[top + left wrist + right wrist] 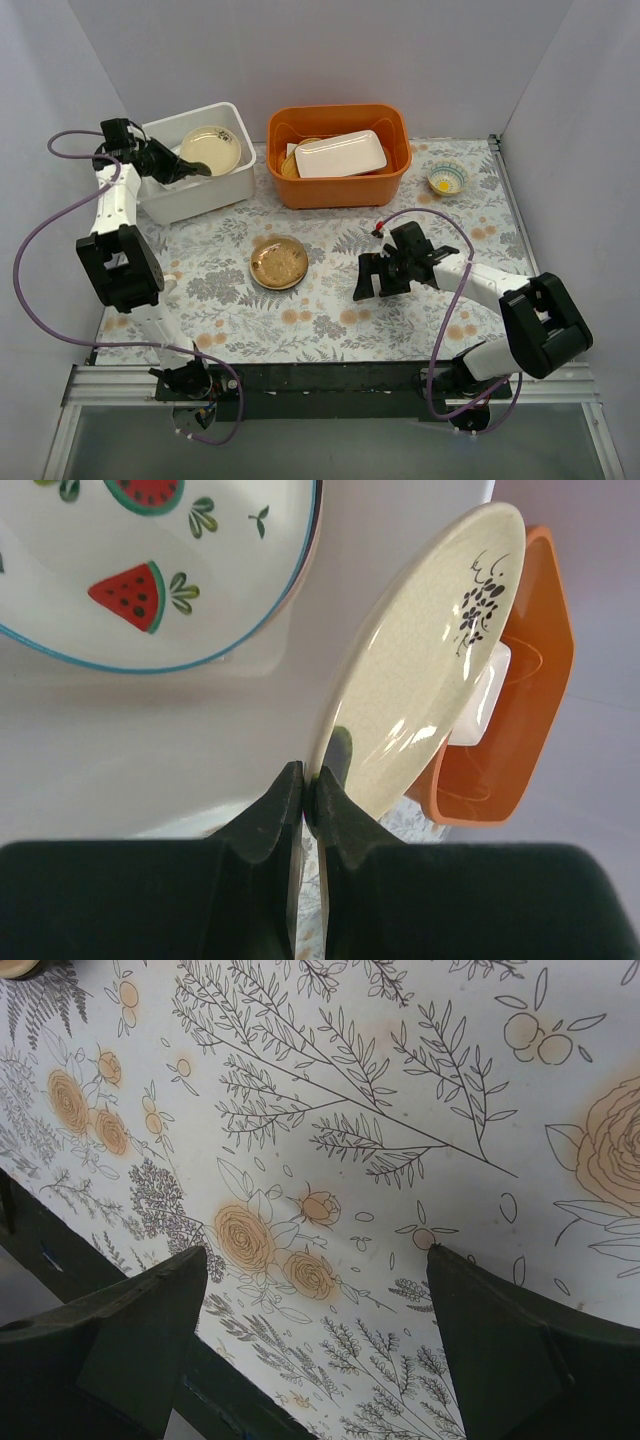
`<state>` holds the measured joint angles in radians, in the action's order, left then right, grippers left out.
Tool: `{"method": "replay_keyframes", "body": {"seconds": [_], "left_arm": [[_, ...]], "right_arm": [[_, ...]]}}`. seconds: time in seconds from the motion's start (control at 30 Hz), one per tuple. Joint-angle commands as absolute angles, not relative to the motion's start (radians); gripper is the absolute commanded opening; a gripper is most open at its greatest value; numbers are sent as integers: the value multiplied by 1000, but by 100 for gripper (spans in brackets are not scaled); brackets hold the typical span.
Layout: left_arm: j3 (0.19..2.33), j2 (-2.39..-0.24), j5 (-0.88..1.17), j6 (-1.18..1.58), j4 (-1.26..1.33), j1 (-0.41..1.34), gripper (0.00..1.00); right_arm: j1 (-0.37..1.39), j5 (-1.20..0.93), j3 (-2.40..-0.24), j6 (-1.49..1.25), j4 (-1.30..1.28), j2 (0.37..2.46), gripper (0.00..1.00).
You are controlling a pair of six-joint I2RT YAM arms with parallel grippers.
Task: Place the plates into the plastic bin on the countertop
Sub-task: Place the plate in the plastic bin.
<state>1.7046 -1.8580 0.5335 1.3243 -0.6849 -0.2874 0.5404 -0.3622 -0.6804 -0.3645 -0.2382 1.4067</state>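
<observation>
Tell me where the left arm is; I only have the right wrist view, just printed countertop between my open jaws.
Observer: The left jaws are shut on the rim of a cream plate, held on edge over the white bin.
Operator: Anything in the bin already?
Observer: A watermelon-print plate shows just beyond it, apparently inside.
Operator: What's left for me?
Observer: An amber plate sits on the countertop, left of the right jaws.
</observation>
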Motion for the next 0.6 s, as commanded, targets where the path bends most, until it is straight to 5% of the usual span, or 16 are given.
{"method": "replay_keyframes", "body": {"seconds": [0.0,0.57], "left_arm": [[1778,-1876,577,1330,-666,-320,0],[1882,-2040,581,1358,-637,-419,0]], "right_arm": [[552,-348,-721,-371,-213,1414,98],[581,-336,-730,-374,-196,1479,97]]}}
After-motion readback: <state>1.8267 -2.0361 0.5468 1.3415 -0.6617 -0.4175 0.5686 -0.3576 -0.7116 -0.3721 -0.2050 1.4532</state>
